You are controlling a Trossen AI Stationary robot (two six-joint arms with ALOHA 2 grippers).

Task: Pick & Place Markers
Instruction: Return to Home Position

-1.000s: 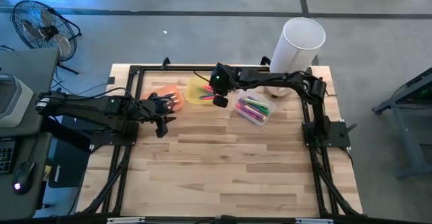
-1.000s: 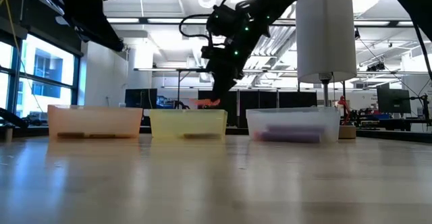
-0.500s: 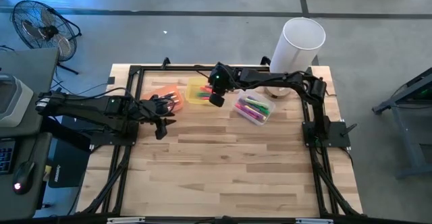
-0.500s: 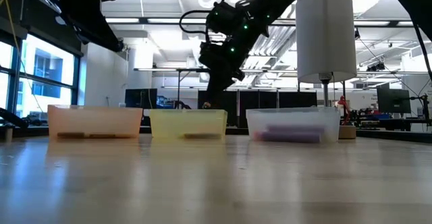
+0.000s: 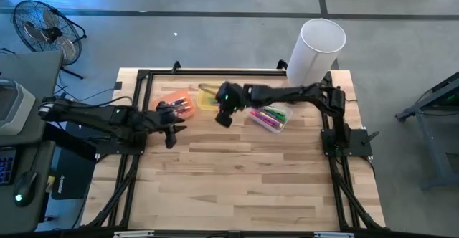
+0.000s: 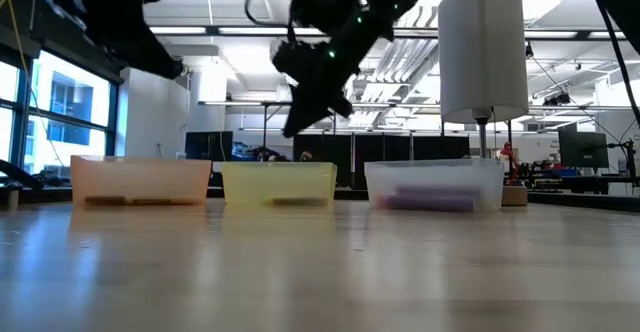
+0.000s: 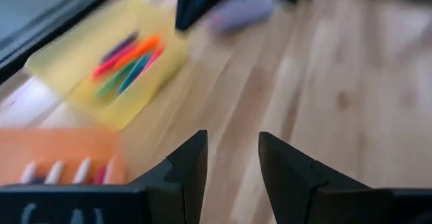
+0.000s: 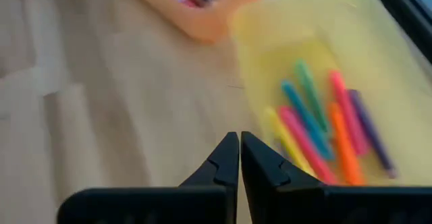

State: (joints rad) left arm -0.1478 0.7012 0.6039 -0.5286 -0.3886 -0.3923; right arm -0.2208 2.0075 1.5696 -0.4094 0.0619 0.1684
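**Markers sorted into three bins; both grippers empty above the table**

The markers are lying in three small bins set in a row near the far edge of the wooden table. An orange bin is standing nearest the left arm, a yellow bin just beside it, and a clear bin toward the right arm. Pink, orange, green, blue, yellow and purple markers are showing in the yellow bin.

The right gripper is hanging over bare boards just in front of the yellow bin. In the low view it is sitting well above the bin rims. Its fingers are pressing together with nothing between them.

The left gripper is hovering in front of the orange bin. Its fingers are standing a narrow gap apart and holding nothing.

A white cylinder is standing at the far corner behind the clear bin.
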